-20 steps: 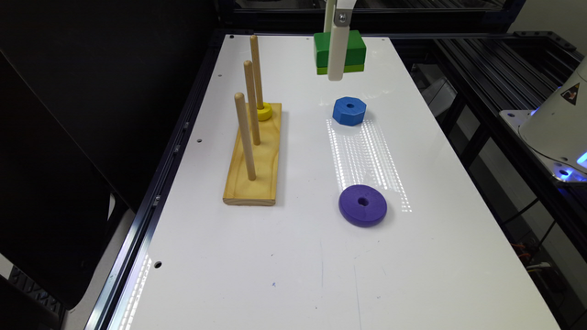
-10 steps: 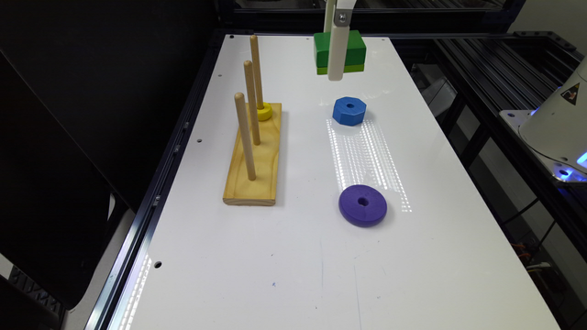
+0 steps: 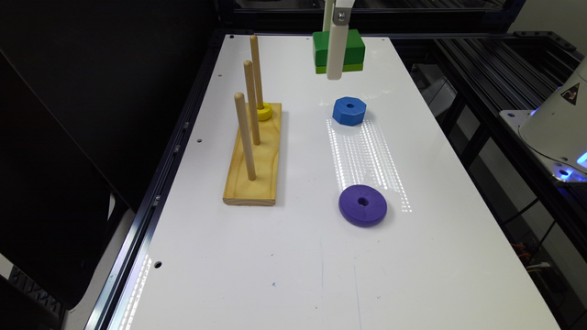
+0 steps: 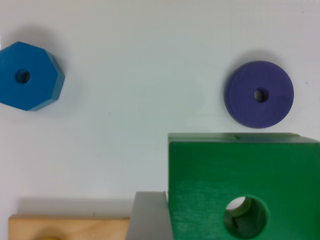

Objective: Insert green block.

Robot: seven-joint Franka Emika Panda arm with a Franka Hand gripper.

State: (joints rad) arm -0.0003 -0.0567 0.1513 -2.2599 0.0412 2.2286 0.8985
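Near edge of the table (image 3: 293, 284) is bare. Going back: purple disc (image 3: 362, 205) lies flat, then the wooden peg base (image 3: 253, 158) toward the table's long edge on the exterior view's left, w/ three upright pegs (image 3: 245, 136) in a row running near-to-far. Yellow ring (image 3: 264, 111) already sits on the farthest peg; other two are free. Blue octagon (image 3: 349, 110) sits beyond the disc, well apart from the base.

Farthest, by the far edge: green block (image 3: 339, 50), held off the table in my gripper (image 3: 335, 68). Wrist view shows one grey finger (image 4: 150, 217) pressed flat against the block's side, so I read it as clamped on the block; other finger hidden.

Key relation: block's centre hole (image 4: 245, 216) faces straight down, axis vertical, parallel w/ pegs. Pegs lie off to the exterior view's left and nearer. My call: needs a sideways carry above peg tips, then hole lined up over a free peg.
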